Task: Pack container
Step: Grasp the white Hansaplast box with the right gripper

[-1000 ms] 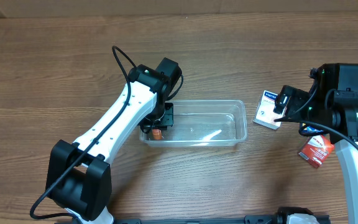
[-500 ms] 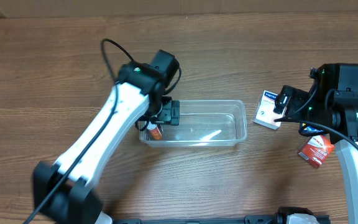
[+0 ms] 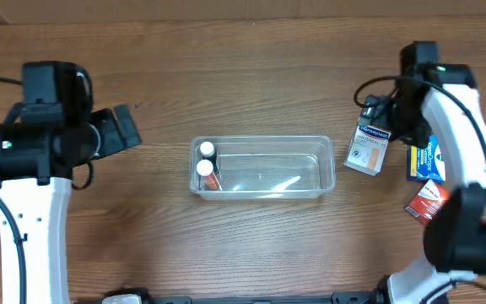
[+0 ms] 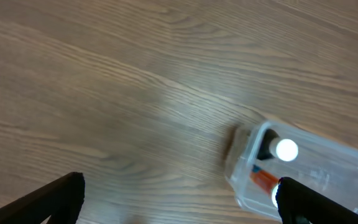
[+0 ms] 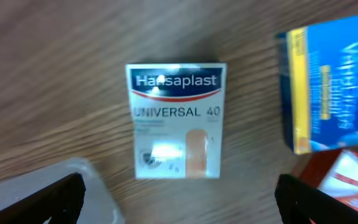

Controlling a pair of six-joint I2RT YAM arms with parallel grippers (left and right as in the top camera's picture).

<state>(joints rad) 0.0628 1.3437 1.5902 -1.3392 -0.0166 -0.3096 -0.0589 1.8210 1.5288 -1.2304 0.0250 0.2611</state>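
The clear container (image 3: 262,167) lies mid-table; two small white-capped bottles (image 3: 207,149) stand in its left end, one with an orange label (image 3: 212,180). My left gripper (image 3: 126,128) hovers open to the left of it, holding nothing. In the left wrist view the container (image 4: 328,180) and a bottle cap (image 4: 286,150) show at the right, between wide-apart fingers (image 4: 55,199). My right gripper (image 3: 380,114) is open above a white Hansaplast plaster box (image 3: 368,150). That box (image 5: 176,121) fills the middle of the right wrist view, ahead of the spread fingers (image 5: 328,202).
A blue and yellow box (image 3: 424,160) and a red packet (image 3: 429,203) lie right of the plaster box, close together. In the right wrist view the blue box (image 5: 328,87) is at the upper right and the container's corner (image 5: 42,193) at the lower left.
My left gripper opened at the container's left end, left a white-capped bottle there and drew back far to the left. The right arm swung round above the plaster box.
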